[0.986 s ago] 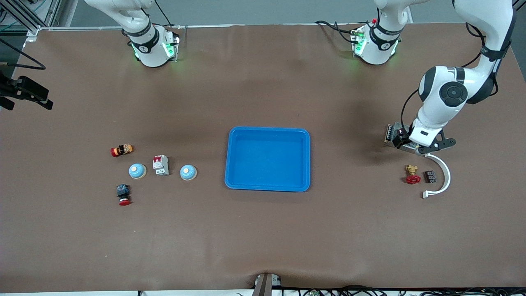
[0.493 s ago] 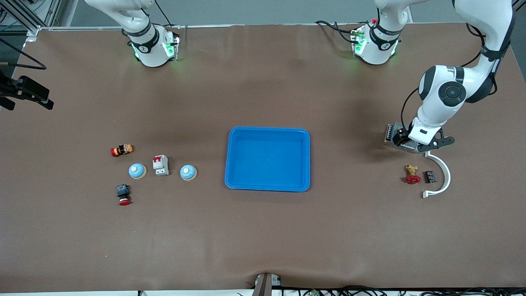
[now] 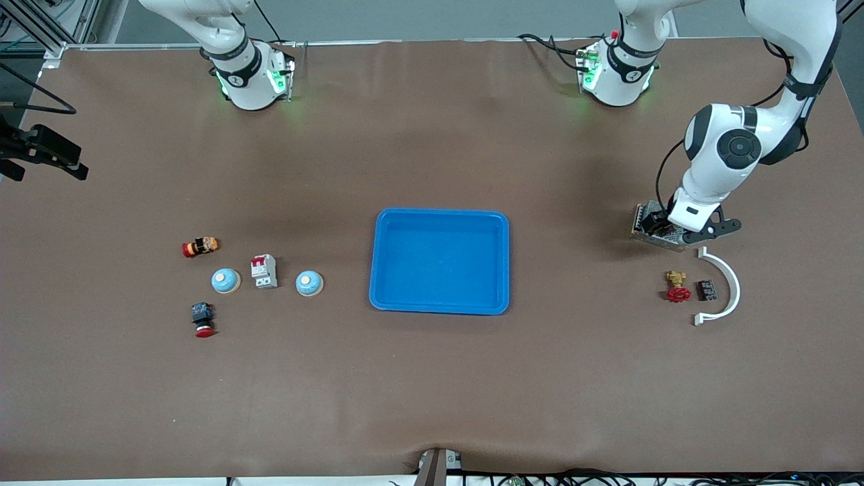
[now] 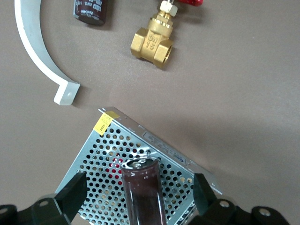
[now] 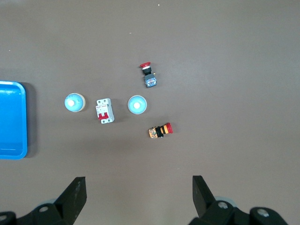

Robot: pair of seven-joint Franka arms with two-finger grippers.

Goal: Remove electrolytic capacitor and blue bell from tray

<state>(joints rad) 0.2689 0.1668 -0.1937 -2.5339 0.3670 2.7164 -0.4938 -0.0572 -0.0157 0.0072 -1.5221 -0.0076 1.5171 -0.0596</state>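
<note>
Brown table [image 3: 432, 378]: valve [image 3: 676, 286] beside curved white bracket [image 3: 725, 287].

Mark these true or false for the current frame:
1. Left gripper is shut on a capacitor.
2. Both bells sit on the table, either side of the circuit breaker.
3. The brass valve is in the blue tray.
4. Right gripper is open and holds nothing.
1. False. The left gripper is open over the perforated metal box. A capacitor stands between its fingers, which do not touch it.
2. True. One bell and the other bell flank the circuit breaker.
3. False. The brass valve lies on the table toward the left arm's end, beside a second capacitor, outside the blue tray.
4. True. The right gripper hangs open, high over the bells.
</note>
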